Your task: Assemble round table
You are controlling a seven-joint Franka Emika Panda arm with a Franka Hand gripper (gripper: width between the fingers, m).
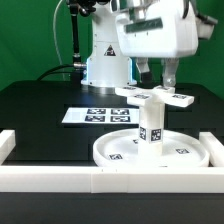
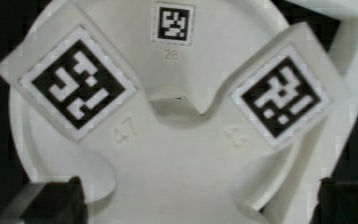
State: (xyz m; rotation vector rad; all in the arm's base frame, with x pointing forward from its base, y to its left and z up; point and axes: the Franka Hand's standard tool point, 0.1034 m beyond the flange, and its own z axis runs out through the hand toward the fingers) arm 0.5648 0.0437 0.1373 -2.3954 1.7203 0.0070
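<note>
The large round disc (image 1: 118,152) lies flat on the black table. The short post (image 1: 150,123) stands upright on its middle. The flat cross-shaped base piece (image 1: 158,96) rests across the top of the post. My gripper (image 1: 156,86) hangs right over the base piece, its fingers spread apart and their tips just above it. In the wrist view the base piece (image 2: 176,140) fills the picture with two tags, and the disc (image 2: 172,22) shows behind it. My gripper (image 2: 194,205) is open, with a dark finger at each side and the white piece between them.
The marker board (image 1: 98,115) lies behind the disc. The long white border rail (image 1: 100,180) runs along the front, with side rails running back at the exterior view's left (image 1: 8,142) and right (image 1: 214,140). The arm's base (image 1: 105,62) stands at the back.
</note>
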